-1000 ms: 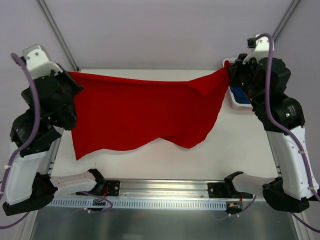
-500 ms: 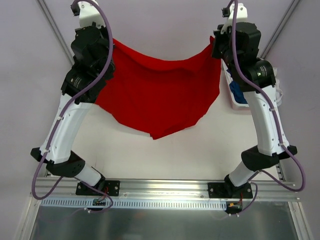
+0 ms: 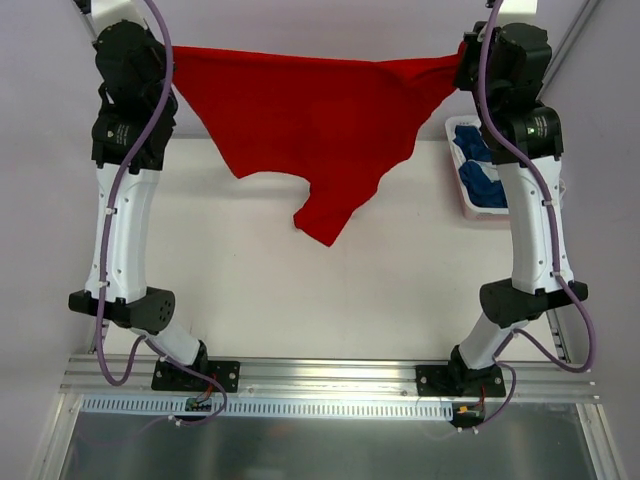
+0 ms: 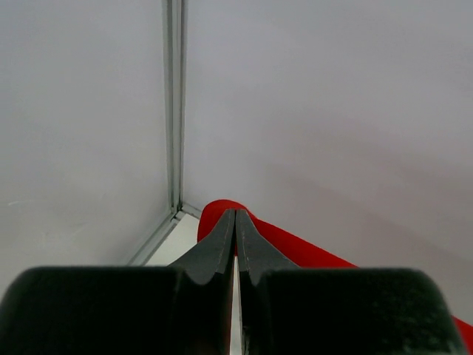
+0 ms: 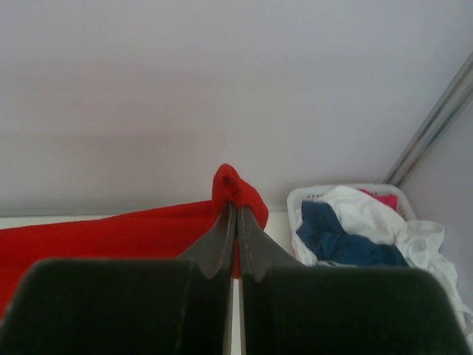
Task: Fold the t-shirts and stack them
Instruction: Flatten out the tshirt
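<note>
Cloth of the red t-shirt [image 3: 310, 120] is held high above the tabletop [image 3: 300, 300], stretched between 2 corners. The left gripper [image 4: 235, 216] is pinched tight on 1 corner, the right gripper [image 5: 236, 211] on the other. The blue and white t-shirts [image 5: 340, 229] are piled in the basket [image 5: 295, 199].
</note>
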`<state>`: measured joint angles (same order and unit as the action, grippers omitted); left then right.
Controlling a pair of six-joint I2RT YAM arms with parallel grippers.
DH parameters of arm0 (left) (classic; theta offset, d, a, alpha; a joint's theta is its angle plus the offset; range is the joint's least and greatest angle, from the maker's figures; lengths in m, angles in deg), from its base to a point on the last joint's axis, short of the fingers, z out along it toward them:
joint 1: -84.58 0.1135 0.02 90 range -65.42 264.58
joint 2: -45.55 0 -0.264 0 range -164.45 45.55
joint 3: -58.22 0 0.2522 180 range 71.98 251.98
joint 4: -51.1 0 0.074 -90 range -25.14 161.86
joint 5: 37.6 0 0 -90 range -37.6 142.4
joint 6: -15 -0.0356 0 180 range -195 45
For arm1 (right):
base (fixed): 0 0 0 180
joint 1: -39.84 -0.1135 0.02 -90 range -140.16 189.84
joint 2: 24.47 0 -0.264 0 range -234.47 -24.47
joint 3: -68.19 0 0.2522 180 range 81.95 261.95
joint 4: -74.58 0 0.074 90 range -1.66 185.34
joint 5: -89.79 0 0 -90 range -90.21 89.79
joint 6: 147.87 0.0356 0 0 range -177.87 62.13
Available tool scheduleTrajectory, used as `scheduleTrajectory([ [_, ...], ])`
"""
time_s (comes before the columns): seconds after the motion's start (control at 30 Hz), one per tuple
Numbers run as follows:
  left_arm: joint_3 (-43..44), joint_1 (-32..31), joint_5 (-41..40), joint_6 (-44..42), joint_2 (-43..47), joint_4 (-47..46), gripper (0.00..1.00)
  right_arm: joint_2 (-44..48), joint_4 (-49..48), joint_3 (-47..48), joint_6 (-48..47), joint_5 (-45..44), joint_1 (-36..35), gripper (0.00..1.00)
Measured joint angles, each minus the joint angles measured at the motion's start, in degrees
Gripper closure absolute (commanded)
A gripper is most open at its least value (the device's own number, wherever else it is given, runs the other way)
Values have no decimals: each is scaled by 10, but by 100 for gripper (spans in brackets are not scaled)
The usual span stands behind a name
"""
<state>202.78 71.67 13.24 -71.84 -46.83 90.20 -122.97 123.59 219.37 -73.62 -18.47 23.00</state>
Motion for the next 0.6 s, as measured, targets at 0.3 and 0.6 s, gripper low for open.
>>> scheduleTrajectory([
  [0.3,1,73,98,61,-18,16,100,71,-151,-106,-50,8,0,100],
  [0.6,51,85,149,81,-82,15,100,47,-226,-48,-96,10,0,100],
])
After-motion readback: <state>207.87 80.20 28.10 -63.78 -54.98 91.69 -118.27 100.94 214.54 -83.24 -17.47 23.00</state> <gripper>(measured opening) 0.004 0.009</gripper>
